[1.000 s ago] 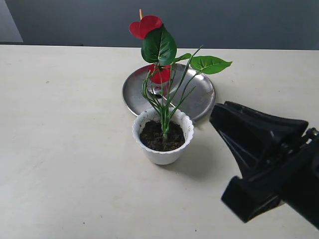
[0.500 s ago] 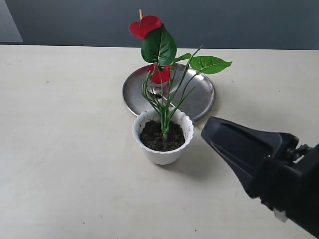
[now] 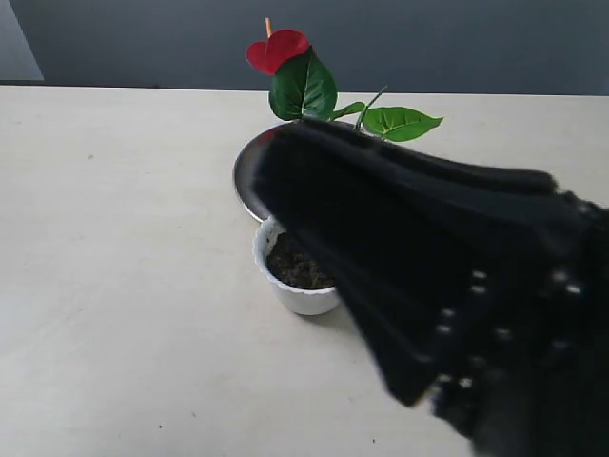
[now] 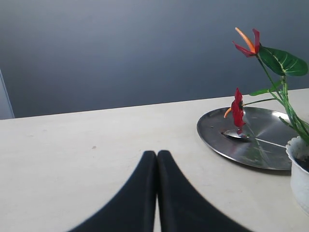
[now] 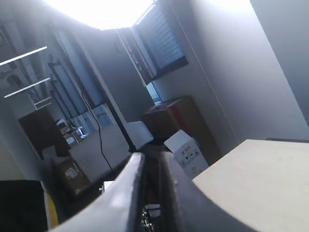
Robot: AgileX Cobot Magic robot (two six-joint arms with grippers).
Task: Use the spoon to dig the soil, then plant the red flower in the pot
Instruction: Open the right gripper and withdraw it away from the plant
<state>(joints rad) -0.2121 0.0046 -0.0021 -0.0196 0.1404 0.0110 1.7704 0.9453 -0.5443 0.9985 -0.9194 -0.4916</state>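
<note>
Right gripper [image 5: 147,166] points up and off the table, its two black fingers nearly together with a thin slit between, nothing in them. Left gripper [image 4: 157,164] is pressed together, empty. Ahead and to one side of it stands the small white scalloped plastic pot [image 4: 300,170] of dark crumbly soil [image 3: 293,263], the artificial red flower [image 3: 278,49] upright in it. Beyond, the shiny silver teaspoon [image 4: 241,136] lies on the round steel plate [image 4: 227,145]. Its thin handle is stiff, light, probably slippery; I would pinch it mid-handle.

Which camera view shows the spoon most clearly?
The left wrist view: the spoon lies on the steel plate, its bowl and thin handle visible. In the exterior view the right arm hides it. The right wrist view shows only the room.
</note>
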